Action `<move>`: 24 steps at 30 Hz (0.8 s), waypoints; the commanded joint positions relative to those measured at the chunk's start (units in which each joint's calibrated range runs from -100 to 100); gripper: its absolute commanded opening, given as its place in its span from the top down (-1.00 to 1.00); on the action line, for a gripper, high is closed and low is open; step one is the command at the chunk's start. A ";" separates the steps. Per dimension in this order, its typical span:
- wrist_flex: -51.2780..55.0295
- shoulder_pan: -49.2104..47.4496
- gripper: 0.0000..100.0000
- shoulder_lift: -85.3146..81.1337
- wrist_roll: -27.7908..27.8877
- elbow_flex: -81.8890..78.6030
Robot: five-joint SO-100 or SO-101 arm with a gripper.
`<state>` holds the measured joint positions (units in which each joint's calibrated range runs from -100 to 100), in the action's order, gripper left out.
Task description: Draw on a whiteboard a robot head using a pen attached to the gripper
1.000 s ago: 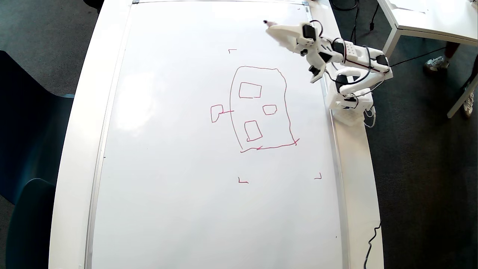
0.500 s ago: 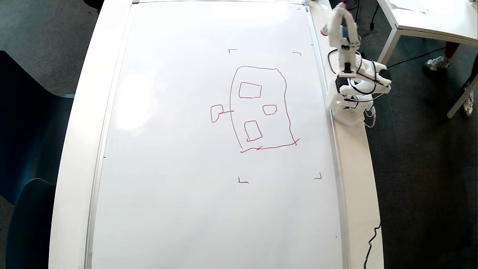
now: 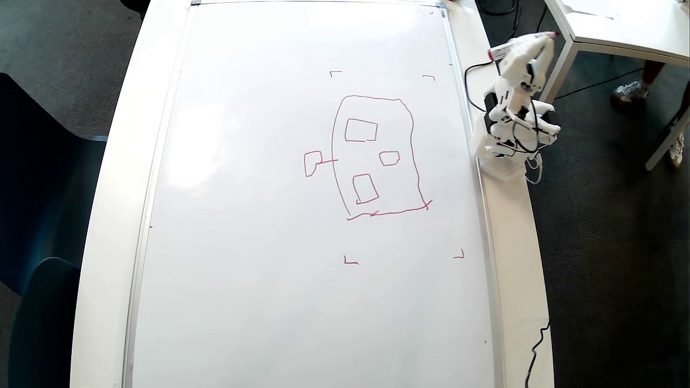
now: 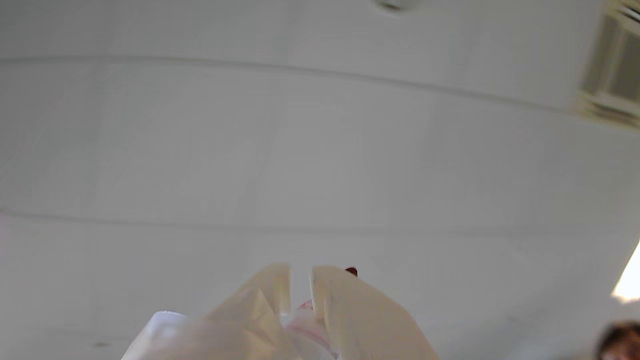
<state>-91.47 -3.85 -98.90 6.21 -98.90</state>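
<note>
The whiteboard [image 3: 259,226] lies flat and fills most of the overhead view. The robot head [image 3: 372,98] is drawn on it in red: a tall rounded outline with three small boxes inside and one box on a stalk at its left. My gripper [image 3: 539,43] is off the board, past its right edge, lifted above the arm base and pointing upward. It is shut and carries the pen [image 3: 498,52], whose red tip [image 3: 552,34] sticks out. In the wrist view the gripper [image 4: 300,272] faces a pale ceiling, with the pen [image 4: 306,312] behind its fingers.
Small red corner marks [image 3: 350,261] frame the drawing. The arm base [image 3: 504,159] stands on the table's right rim. A white side table [image 3: 620,29] and a person's shoe [image 3: 628,92] are at the upper right. Dark chairs [image 3: 43,226] stand at the left, and a black cable [image 3: 536,350] hangs at the lower right.
The arm has swung right from above the board's upper right corner to beyond its right edge and tipped the gripper upward. The pen is still carried. The drawing is unchanged.
</note>
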 commanded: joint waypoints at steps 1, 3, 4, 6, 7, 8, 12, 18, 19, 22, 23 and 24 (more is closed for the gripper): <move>-6.10 -0.09 0.98 0.07 -0.26 -0.46; -8.10 -0.09 0.98 0.07 -0.26 -0.46; -8.10 -0.09 0.98 0.07 -0.31 -0.46; -8.10 -0.09 0.98 0.07 -0.36 -0.46; -8.10 -0.09 0.98 0.07 -0.47 -0.46; -8.10 -0.09 0.98 0.07 -1.11 -0.46; -8.10 0.42 0.98 -0.01 -9.48 -0.55; -8.18 0.42 0.98 -0.01 -10.87 -0.55; -8.18 0.42 0.98 0.07 -10.87 -0.46; -8.18 0.20 0.98 0.16 -10.87 -0.46; -8.18 0.05 0.98 0.16 -10.87 -0.46; -8.18 0.27 0.98 0.16 -10.87 -0.46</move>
<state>-98.90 -3.47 -98.90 -4.41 -99.09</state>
